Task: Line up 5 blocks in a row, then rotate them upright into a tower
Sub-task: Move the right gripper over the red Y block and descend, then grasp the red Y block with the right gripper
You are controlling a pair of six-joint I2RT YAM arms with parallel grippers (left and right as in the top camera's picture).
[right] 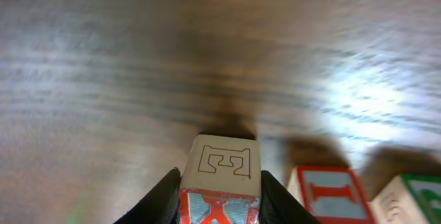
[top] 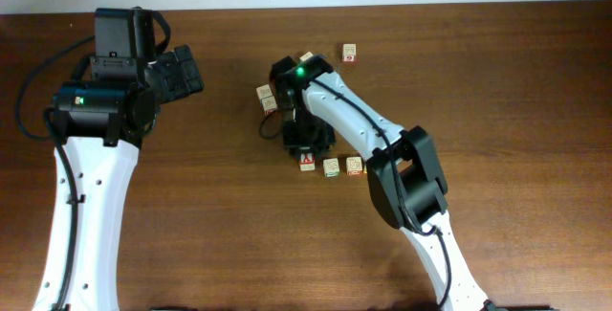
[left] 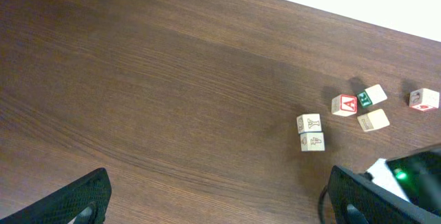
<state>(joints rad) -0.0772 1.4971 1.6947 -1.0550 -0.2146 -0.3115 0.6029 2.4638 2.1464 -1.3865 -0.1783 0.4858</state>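
The right gripper [right: 220, 209] straddles a pale, square-edged wooden block [right: 222, 160] with an outlined E on top, near the middle of the grainy dark-brown table [top: 497, 81]. A red-lettered block [right: 329, 193] sits just beside it. The left gripper [left: 220, 207] gapes wide over the table's left side.

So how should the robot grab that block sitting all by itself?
Probably by two opposite side faces of the lone block, coming straight down from above. It sits flat on the table with nothing touching it, so both sides are free.
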